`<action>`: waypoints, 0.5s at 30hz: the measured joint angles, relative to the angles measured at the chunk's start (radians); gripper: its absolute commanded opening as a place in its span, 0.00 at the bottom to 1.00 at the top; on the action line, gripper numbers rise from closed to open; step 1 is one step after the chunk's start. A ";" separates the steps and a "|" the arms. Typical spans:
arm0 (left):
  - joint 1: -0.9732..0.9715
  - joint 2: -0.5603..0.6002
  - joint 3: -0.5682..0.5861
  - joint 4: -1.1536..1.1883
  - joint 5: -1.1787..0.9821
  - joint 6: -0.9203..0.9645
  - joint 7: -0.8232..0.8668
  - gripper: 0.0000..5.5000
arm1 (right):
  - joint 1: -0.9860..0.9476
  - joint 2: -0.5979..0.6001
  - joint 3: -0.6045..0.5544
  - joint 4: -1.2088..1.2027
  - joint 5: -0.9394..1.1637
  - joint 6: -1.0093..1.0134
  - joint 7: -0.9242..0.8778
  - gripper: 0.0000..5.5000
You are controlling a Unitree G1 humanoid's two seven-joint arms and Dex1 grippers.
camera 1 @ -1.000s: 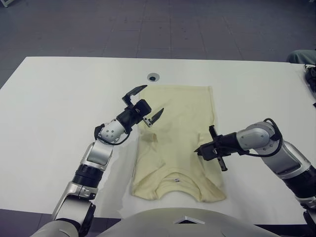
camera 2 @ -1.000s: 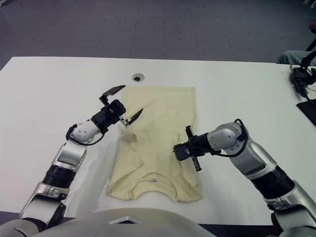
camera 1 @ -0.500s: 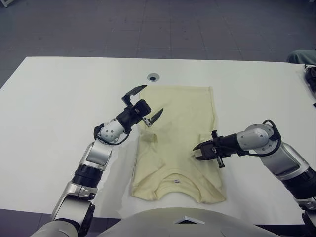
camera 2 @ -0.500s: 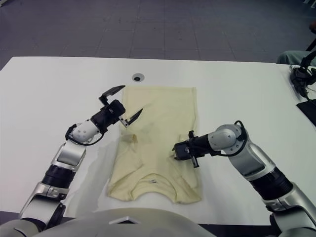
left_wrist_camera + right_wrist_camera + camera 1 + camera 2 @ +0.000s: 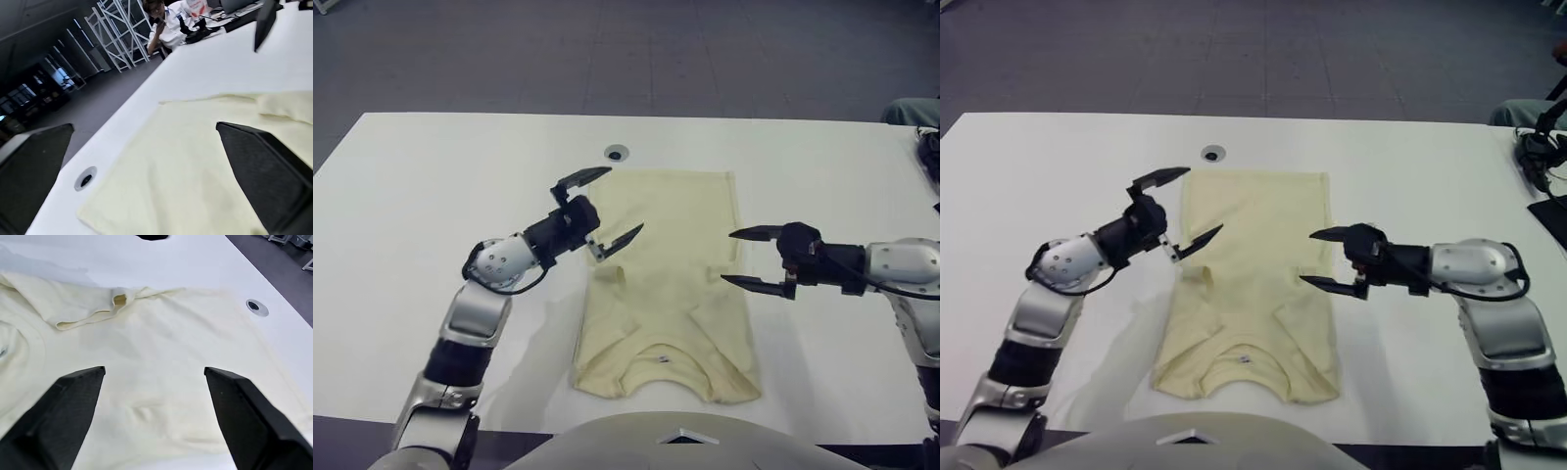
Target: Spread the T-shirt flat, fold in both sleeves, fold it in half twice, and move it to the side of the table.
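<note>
Cream T-shirt (image 5: 666, 294) lies beneath left pincer (image 5: 625, 201) and right pincer (image 5: 727, 257), both wide open, empty

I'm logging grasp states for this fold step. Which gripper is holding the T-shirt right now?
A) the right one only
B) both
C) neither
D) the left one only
C: the left gripper and the right gripper both stand open at opposite side edges of the T-shirt, with no cloth pinched between their fingers.
</note>
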 measured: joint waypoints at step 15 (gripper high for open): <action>0.818 0.282 0.313 -0.573 0.118 -0.026 -0.153 0.98 | 0.795 0.007 -0.136 -0.508 -0.354 -0.129 -0.143 0.98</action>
